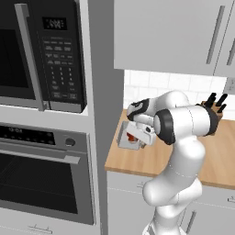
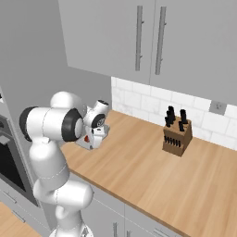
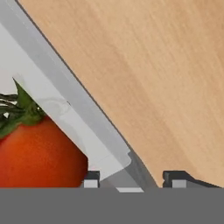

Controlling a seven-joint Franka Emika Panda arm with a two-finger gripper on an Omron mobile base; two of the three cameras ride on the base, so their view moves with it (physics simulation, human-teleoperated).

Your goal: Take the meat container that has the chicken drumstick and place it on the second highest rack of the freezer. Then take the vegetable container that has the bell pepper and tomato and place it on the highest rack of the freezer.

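A: Why is the end effector set so low over the tabletop?

B: It straddles the wall of the vegetable container, one fingertip inside by the red vegetable, the other outside over bare wood. The jaws stand about half open with the rim between them; whether they pinch it yet, I cannot tell.

A: And the container?

B: Directly beneath the end effector, resting at the tabletop's left end, back from the front edge, apparently not yet lifted.

A home kitchen: microwave stacked over a wall oven, wooden counter, tiled backsplash, knife block, grey cabinets.
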